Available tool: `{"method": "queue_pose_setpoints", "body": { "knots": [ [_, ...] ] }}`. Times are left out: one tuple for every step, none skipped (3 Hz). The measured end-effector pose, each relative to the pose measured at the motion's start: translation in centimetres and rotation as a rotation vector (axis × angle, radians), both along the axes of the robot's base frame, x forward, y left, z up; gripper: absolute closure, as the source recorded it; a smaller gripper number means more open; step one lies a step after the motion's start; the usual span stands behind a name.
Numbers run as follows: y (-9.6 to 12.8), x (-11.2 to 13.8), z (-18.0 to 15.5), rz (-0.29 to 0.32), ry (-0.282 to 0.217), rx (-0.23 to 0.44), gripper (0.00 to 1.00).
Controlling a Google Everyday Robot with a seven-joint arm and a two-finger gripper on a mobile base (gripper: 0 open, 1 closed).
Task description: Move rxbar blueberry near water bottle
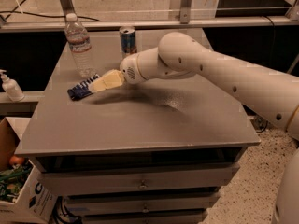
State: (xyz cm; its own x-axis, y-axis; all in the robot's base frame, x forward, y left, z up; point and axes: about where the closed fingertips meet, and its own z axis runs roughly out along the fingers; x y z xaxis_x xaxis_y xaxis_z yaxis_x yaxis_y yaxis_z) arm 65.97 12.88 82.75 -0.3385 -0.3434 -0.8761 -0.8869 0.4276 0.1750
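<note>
The rxbar blueberry (80,88), a flat navy-blue wrapper with white lettering, sits at the left side of the grey table (140,120), just in front of the water bottle (79,45). The bottle is clear and ribbed, with a white cap and a white-and-red label, and stands upright at the back left. My gripper (97,85) reaches in from the right at the end of the white arm, and its cream fingers are open over the right end of the bar.
A blue-and-silver drink can (127,40) stands at the back of the table, right of the bottle. A small white pump bottle (10,86) sits on a ledge at the far left. A cardboard box (18,190) stands on the floor at the lower left. Drawers (140,183) lie under the tabletop.
</note>
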Motion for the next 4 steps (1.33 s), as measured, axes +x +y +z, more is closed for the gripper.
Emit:
{"method": "queue_pose_setpoints", "body": {
  "knots": [
    [3.8, -1.2, 1.3, 0.188, 0.015, 0.147, 0.00],
    [3.4, 0.0, 0.1, 0.263, -0.007, 0.194, 0.00],
    [3.3, 0.0, 0.1, 0.263, -0.007, 0.192, 0.00],
    [4.2, -0.3, 0.4, 0.282, -0.021, 0.167, 0.00]
  ]
}}
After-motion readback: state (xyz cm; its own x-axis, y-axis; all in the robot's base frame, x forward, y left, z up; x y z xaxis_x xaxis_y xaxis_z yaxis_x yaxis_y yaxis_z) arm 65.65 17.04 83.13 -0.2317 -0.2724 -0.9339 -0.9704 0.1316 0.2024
